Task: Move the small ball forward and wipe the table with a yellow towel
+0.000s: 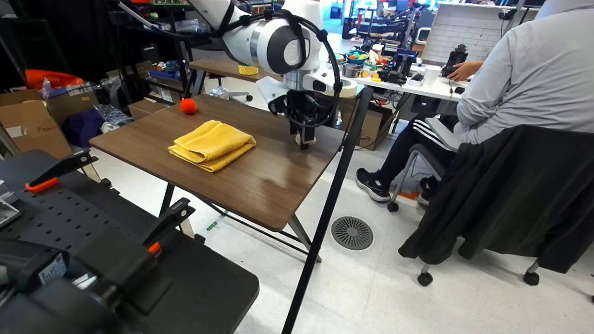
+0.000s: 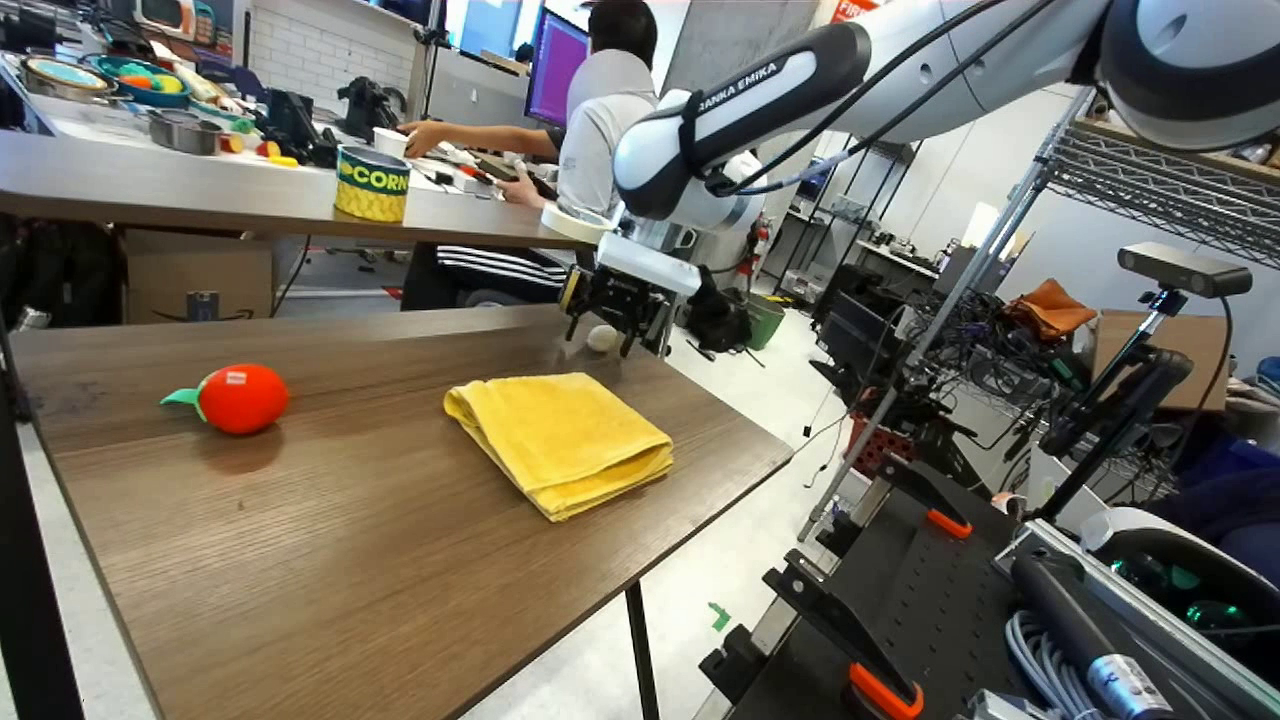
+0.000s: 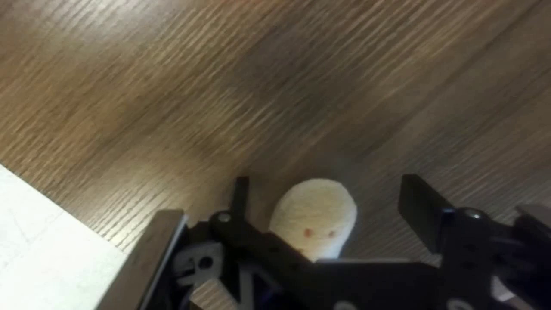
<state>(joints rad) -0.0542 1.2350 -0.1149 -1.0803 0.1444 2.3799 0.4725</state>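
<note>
In the wrist view, the narrower gap is found between the finger [image 3: 241, 200] at left and the ball [image 3: 316, 215], so the gripper [image 3: 327, 196], spread wide and gripping nothing, is best centred before gentle closing. Cream, fuzzy and red-specked, the ball is seen between the fingers, on the table [image 3: 452, 107].

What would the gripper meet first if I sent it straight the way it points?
Probably the table: the gripper points down at it, fingers open on either side of the small ball. How close the fingers are to it, I can't tell.
</note>
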